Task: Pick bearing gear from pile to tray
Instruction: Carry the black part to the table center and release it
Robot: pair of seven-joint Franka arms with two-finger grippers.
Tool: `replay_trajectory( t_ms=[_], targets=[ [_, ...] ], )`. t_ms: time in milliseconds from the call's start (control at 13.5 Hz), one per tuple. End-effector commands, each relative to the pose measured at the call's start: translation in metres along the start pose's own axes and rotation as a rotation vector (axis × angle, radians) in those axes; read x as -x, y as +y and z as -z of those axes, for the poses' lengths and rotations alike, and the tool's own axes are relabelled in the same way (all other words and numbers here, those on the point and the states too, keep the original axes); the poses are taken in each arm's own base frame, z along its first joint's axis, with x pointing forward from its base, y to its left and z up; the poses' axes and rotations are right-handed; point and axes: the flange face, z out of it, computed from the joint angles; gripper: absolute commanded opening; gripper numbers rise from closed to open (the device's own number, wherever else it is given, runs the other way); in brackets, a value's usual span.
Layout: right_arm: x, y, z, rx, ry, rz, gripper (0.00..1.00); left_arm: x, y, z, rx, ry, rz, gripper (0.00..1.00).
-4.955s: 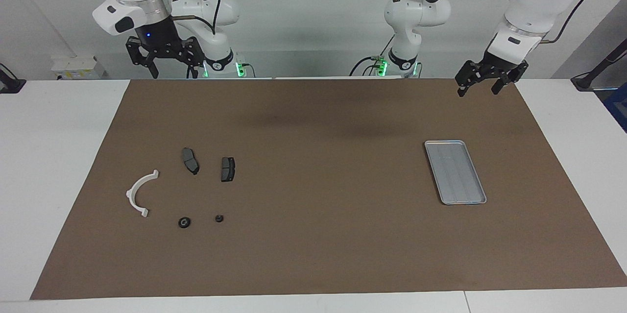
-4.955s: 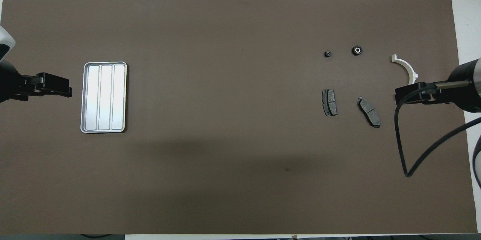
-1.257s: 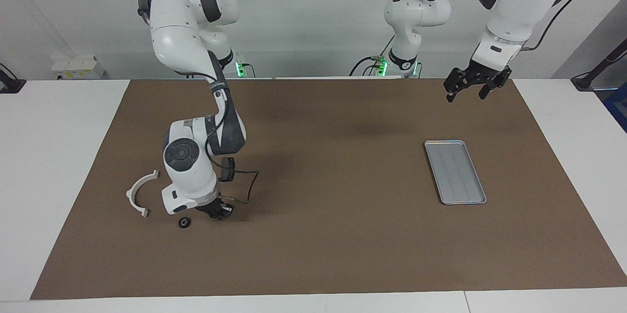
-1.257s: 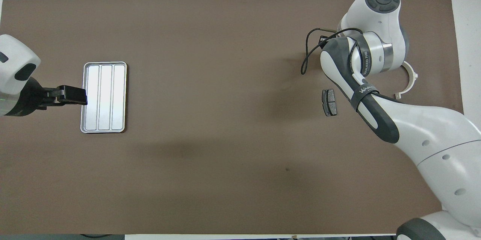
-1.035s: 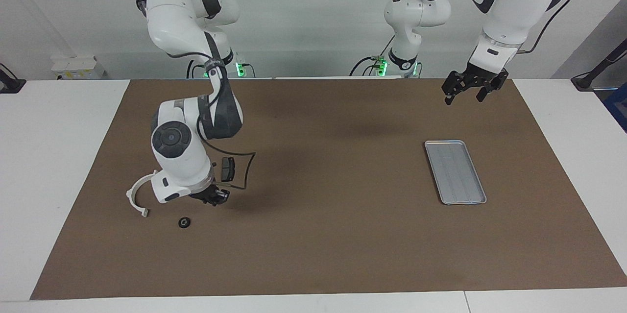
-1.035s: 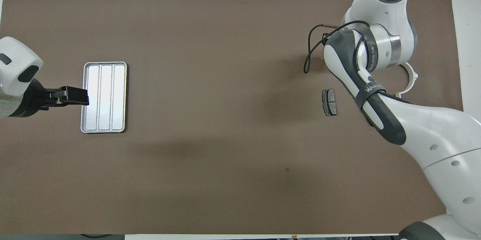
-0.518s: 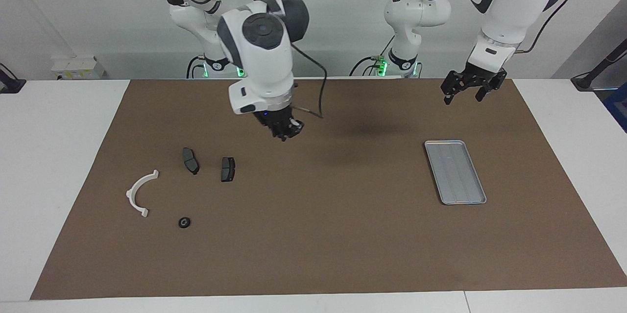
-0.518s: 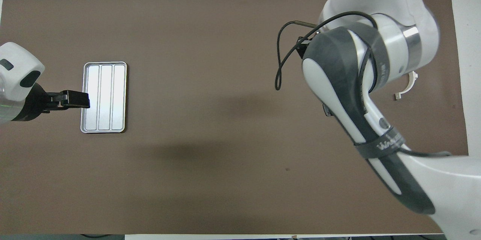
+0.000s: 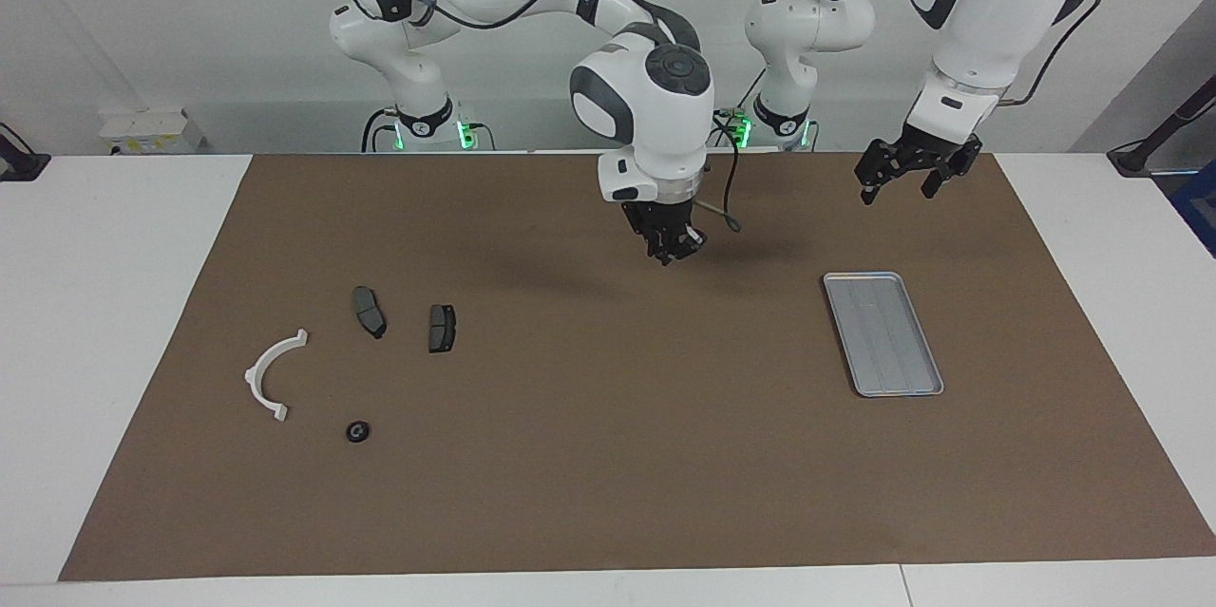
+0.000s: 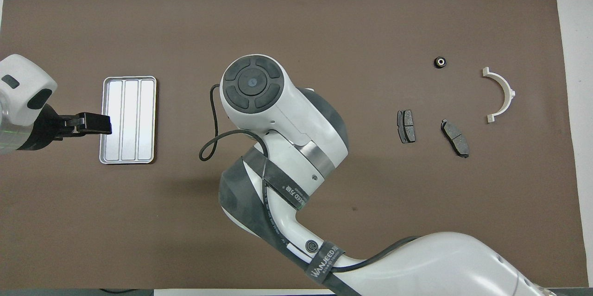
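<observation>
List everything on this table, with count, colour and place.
table: one, white, under everything
mat: one, brown, covering most of the table
tray: one, silver-grey, on the mat toward the left arm's end
brake pads: two, dark grey, side by side toward the right arm's end
arc bracket: one, white, beside the pads
round piece: one, black, farther from the robots than the pads
right gripper: black, fingers shut, over mid-mat
left gripper: black, fingers open, over the mat by the tray
</observation>
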Motion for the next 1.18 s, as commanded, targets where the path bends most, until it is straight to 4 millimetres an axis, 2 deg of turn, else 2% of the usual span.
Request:
replay_trajectory(
  t_ms=[0,222,370,444,592,740,814,887,961,1109],
  targets=[
    [0.008,-0.017,-0.055,-0.025,0.047,-0.022,0.0,0.011,-0.003,0.0,-0.015,0.021,0.006,1.0],
    [-0.008,-0.021,-0.099,-0.045,0.054,-0.023,0.0,0.011,-0.003,0.0,-0.015,0.022,0.006,1.0],
    [-0.01,-0.019,-0.123,-0.056,0.077,0.0,0.0,0.011,-0.003,0.0,-0.015,0.021,0.006,1.0],
    [-0.02,-0.015,-0.127,-0.05,0.085,-0.005,0.0,0.011,-0.003,0.0,-0.015,0.021,0.006,1.0],
    [-0.017,-0.009,-0.141,-0.039,0.087,0.006,0.0,0.012,-0.003,0.0,-0.015,0.021,0.008,1.0],
    [-0.019,-0.007,-0.14,-0.028,0.09,0.003,0.0,0.012,-0.003,0.001,-0.015,0.024,0.008,1.0],
    [-0.019,-0.008,-0.134,-0.027,0.09,-0.002,0.52,0.011,-0.004,0.001,-0.015,0.024,0.008,1.0],
    [-0.02,-0.007,-0.131,-0.013,0.094,-0.004,1.0,0.011,-0.004,0.001,-0.014,0.025,0.008,1.0],
    [-0.03,-0.009,-0.111,-0.017,0.099,-0.019,1.0,0.01,-0.004,0.001,-0.013,0.033,0.009,1.0],
    [-0.08,0.002,-0.081,0.037,0.111,-0.083,1.0,0.01,-0.005,0.001,-0.013,0.034,0.011,1.0]
  ],
)
